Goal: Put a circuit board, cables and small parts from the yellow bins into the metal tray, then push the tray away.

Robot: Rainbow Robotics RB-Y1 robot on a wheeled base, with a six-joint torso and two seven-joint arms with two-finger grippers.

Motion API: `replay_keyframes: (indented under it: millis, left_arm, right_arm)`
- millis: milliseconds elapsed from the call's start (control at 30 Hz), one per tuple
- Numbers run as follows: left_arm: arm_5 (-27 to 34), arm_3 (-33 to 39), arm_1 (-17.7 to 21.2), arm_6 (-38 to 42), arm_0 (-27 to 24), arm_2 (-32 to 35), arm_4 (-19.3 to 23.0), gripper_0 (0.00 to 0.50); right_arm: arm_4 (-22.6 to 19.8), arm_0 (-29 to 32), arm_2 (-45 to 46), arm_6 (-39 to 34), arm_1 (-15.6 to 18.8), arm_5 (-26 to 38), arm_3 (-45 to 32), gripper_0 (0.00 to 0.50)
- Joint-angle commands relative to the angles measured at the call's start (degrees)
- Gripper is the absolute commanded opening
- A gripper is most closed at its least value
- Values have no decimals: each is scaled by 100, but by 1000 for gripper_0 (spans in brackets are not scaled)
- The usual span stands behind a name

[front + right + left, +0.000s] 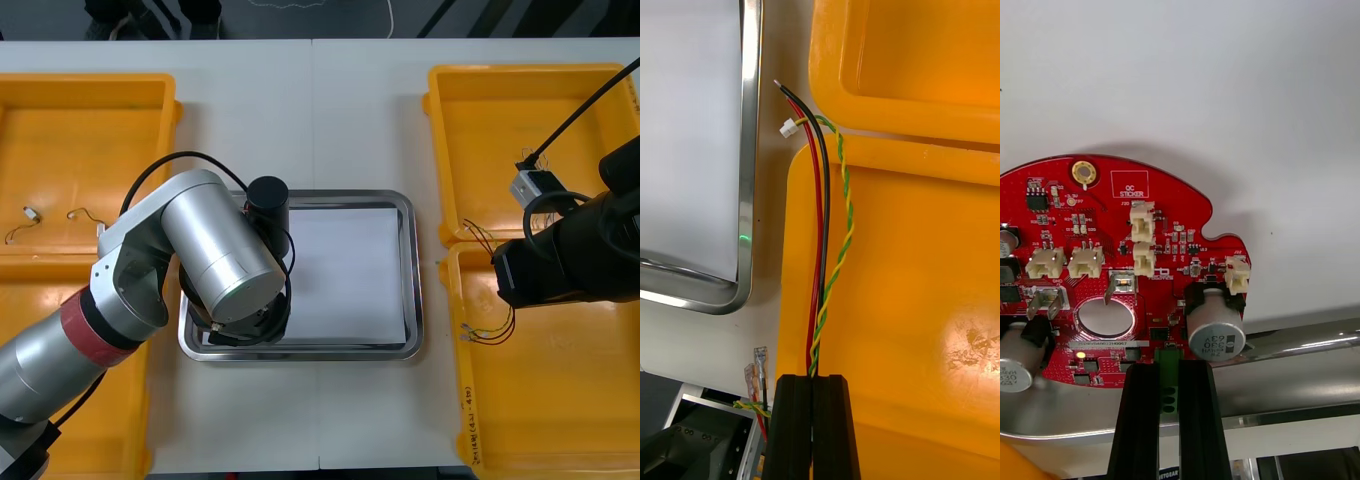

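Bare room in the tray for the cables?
Tray is bare from its right rim through the middle and far side. Crowded at its near-left corner: left claw holds the circuit board. Right claw grips the cables over the near right bin.

light, matte table top (350, 120) spans the frame from left edge to right edge. a thin straight seam (313, 110) runs down its centre, from the far edge at top to the near edge at bottom. one small dark speck (437, 262) sits on the surface right of centre. a strip of dark floor (300, 18) crosses the top of the frame. black bulky shapes (150, 15) stand at upper left; kind undetermined. a thin pale cord (390, 15) lies at top centre.
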State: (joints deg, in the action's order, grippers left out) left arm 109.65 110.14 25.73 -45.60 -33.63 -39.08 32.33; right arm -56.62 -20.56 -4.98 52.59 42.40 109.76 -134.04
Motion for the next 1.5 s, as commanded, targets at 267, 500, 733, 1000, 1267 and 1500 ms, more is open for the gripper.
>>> replay_keyframes:
  millis: [267,500,733,1000,1267,1500]
  left_arm:
    - [35,60,-174,-643,261,-73,-184,273]
    - [35,271,-200,-713,305,-65,-403,500]
    - [35,728,-200,-748,296,120,-438,500]
    - [35,1502,-139,-863,287,551,-456,500]
    - [35,2310,221,-775,296,981,-324,500]
    - [35,2495,828,-766,287,1808,291,500]
  right_arm:
    - [37,-141,-82,120,129,24,-167,0]
    - [37,-88,-73,147,173,24,-149,0]
    - [11,-88,-55,182,216,24,-167,0]
    - [-51,-194,-91,366,208,24,-184,0]
    - [37,-422,-381,630,208,24,-184,0]
    - [116,-651,-609,1096,173,24,-167,0]
